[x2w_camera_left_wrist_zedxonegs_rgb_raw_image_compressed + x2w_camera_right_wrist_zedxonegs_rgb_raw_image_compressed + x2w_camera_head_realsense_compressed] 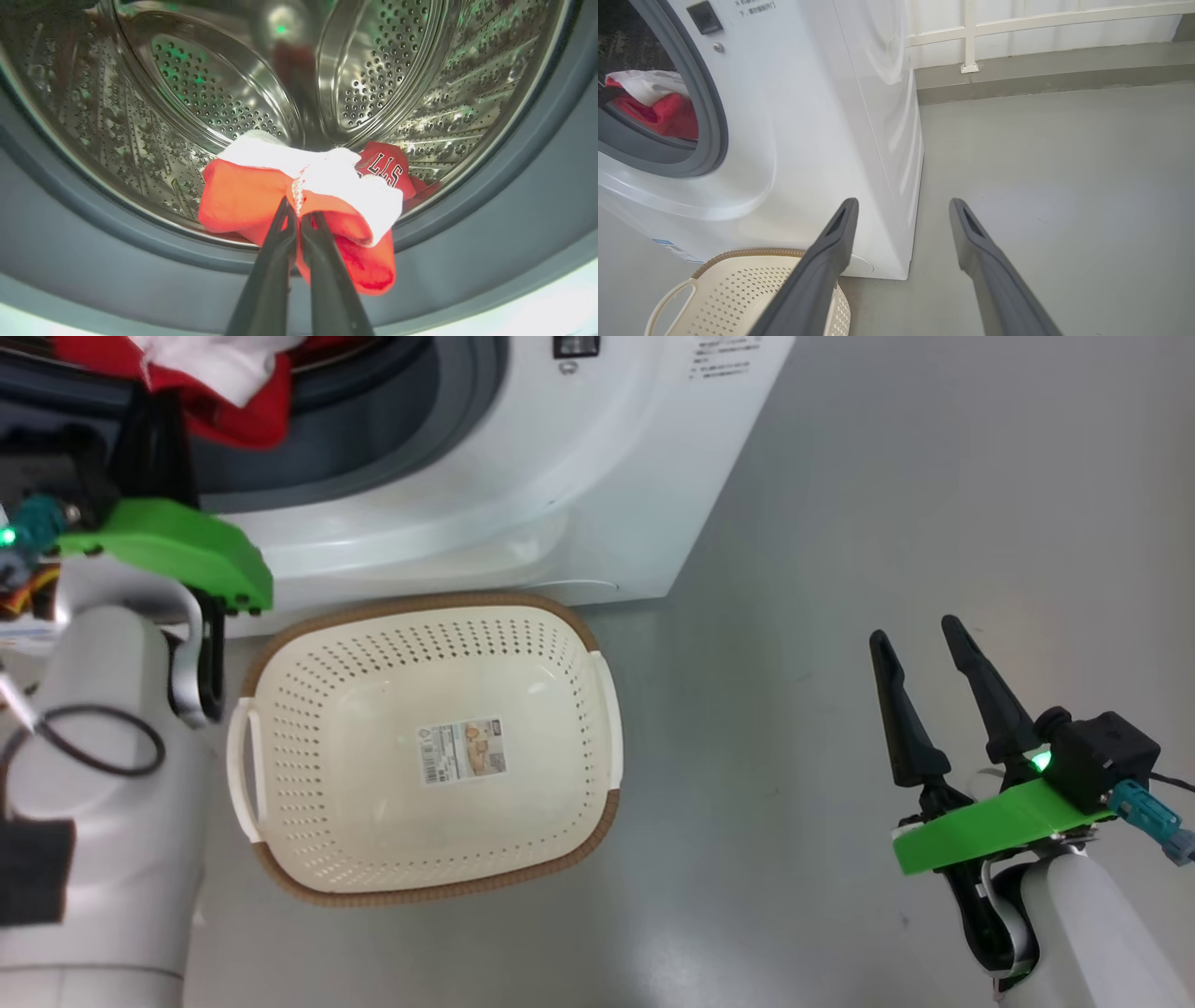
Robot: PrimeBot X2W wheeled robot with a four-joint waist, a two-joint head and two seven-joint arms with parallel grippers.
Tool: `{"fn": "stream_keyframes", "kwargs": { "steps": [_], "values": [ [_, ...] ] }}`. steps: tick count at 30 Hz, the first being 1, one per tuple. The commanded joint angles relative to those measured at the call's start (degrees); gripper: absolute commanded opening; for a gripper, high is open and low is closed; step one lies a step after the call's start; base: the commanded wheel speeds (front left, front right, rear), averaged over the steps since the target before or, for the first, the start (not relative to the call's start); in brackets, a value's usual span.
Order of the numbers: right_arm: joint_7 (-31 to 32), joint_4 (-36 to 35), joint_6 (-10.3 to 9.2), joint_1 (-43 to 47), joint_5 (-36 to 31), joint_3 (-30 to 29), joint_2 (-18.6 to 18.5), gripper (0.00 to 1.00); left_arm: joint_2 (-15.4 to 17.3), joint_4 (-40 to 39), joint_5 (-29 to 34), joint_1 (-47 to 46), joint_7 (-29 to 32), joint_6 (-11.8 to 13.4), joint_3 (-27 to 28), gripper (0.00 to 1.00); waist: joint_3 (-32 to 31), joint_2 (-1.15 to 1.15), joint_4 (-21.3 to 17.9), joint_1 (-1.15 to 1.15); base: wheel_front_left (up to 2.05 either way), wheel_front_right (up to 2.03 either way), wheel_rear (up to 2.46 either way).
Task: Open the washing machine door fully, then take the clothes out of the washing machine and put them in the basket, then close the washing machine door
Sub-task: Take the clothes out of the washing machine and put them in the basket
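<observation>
Upper left, the left tool pinches the clothes at the washing machine mouth; lower right, the right tool gapes wide.

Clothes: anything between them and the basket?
Nothing visible blocks them. The left gripper pinches the clothes at the mouth of the washing machine, draped over its grey seal; the basket sits on the floor below.
</observation>
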Motion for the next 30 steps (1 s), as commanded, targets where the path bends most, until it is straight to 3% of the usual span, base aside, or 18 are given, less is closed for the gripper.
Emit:
{"fn": "stream_keyframes", "kwargs": {
  "steps": [1,30],
  "values": [
    [-0.37,-1.38,0.28,1.47,-0.67,0.61,-0.54,1.00,1.62,-4.54,0.39,2.38,-0.52,-0.36,2.04,0.00,-1.46,0.00,1.47,0.00,0.00,0.00,0.00],
    [-0.37,-1.64,0.28,4.74,-0.83,-1.30,-1.31,1.00,-4.90,-42.40,4.36,25.85,-0.53,-4.38,11.27,0.00,-6.54,0.00,3.62,0.00,0.00,0.00,0.00]
  ]
}}
